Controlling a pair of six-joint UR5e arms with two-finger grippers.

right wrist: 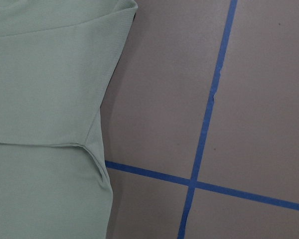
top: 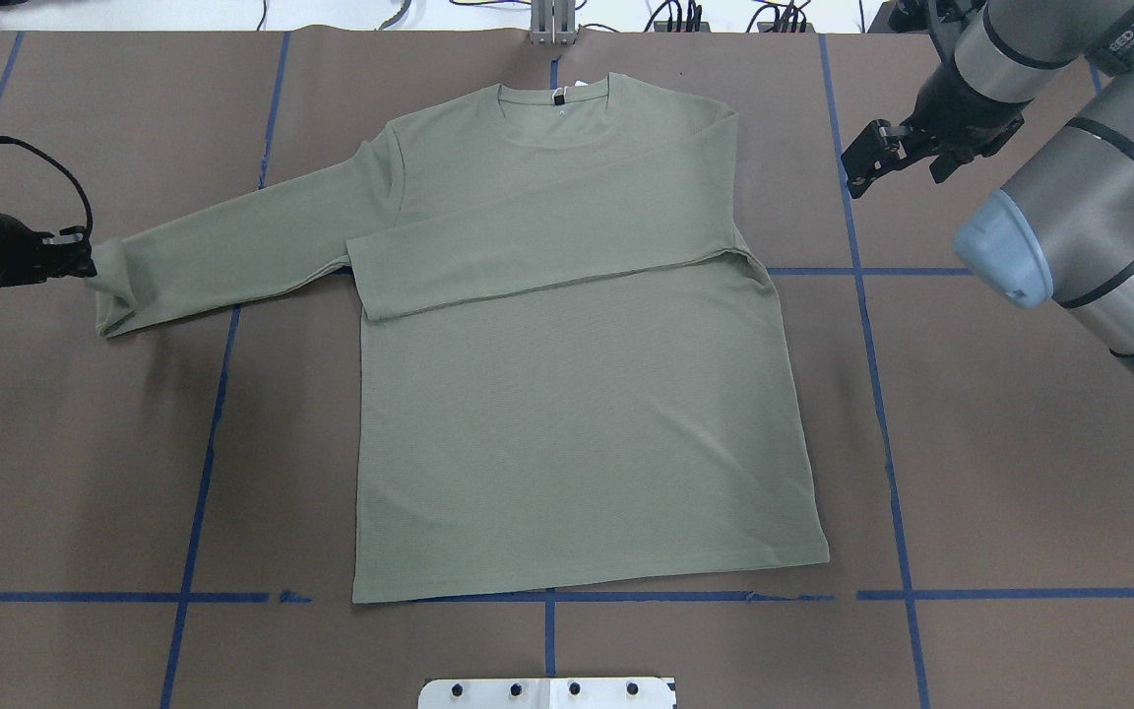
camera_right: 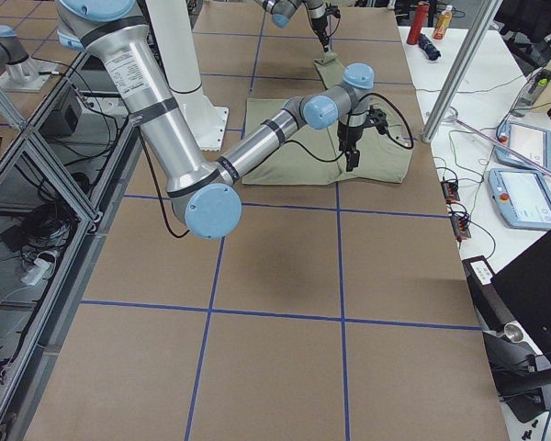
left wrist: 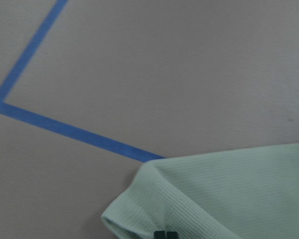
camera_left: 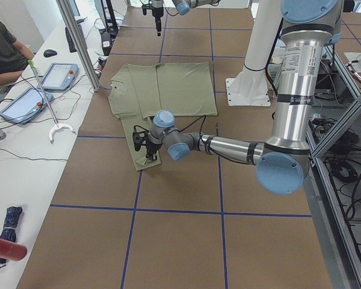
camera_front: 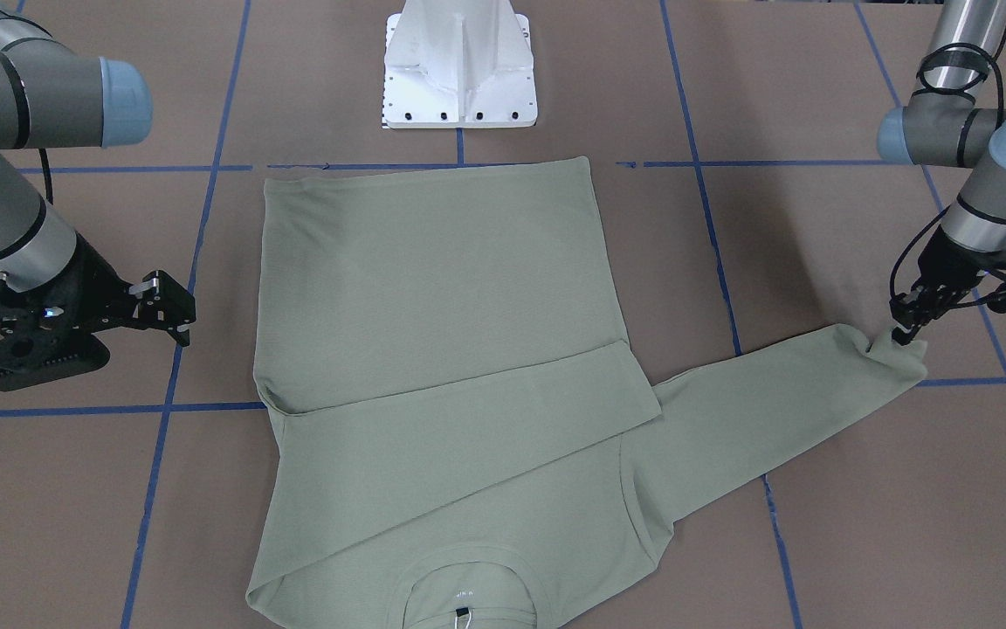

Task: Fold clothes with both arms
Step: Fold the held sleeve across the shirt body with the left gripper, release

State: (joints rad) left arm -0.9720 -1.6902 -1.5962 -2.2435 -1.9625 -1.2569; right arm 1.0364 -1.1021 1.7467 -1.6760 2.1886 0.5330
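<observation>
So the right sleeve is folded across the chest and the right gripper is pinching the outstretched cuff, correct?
Not quite: it is the left gripper that pinches the outstretched cuff, as the overhead view shows. The right gripper hangs open beside the shoulder of the shirt, touching nothing. The right sleeve is folded across the chest, as you said.

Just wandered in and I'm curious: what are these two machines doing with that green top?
A green shirt is being folded; it lies flat on the table. One sleeve already lies folded across the chest. The robot's left tool is shut on the cuff of the other sleeve, which sticks out sideways. The right tool hangs open beside the shirt, touching nothing.
</observation>
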